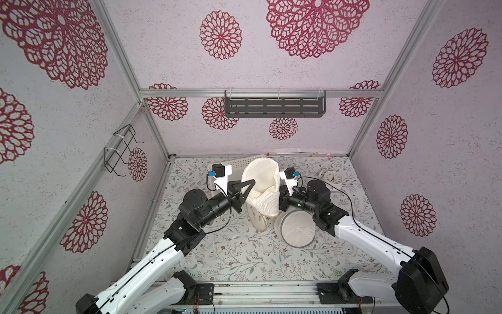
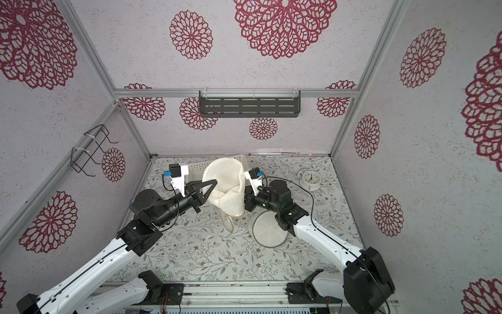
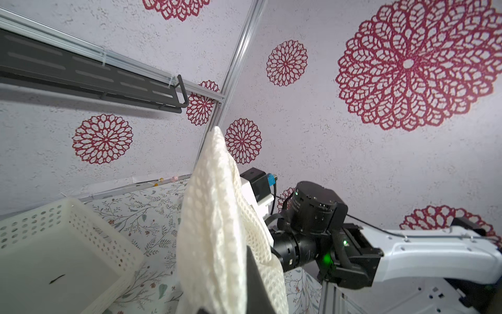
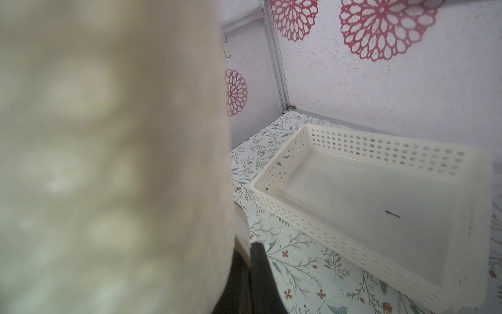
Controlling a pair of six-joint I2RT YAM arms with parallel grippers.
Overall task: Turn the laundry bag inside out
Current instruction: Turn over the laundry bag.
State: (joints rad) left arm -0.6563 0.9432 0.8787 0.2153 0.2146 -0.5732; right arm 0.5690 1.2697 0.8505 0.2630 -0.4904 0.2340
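The laundry bag (image 1: 262, 187) is cream mesh and hangs bunched above the flowered table (image 1: 231, 258), held up between both arms; it also shows in the other top view (image 2: 225, 185). My left gripper (image 1: 250, 182) is shut on the bag's left edge, and in the left wrist view a dark finger (image 3: 256, 282) presses into the bag's mesh (image 3: 214, 217). My right gripper (image 4: 251, 248) is shut on the bag's right edge (image 4: 243, 233). The blurred bag cloth (image 4: 108, 163) fills half of that view. In both top views the bag hides the right fingertips.
A round mesh disc with a grey rim (image 1: 297, 231) lies under the right arm. A white perforated basket (image 4: 380, 141) stands behind the bag. A white alarm clock (image 1: 332, 178) sits at the back right. A dark shelf (image 1: 274, 107) and a wire rack (image 1: 122, 149) hang on the walls.
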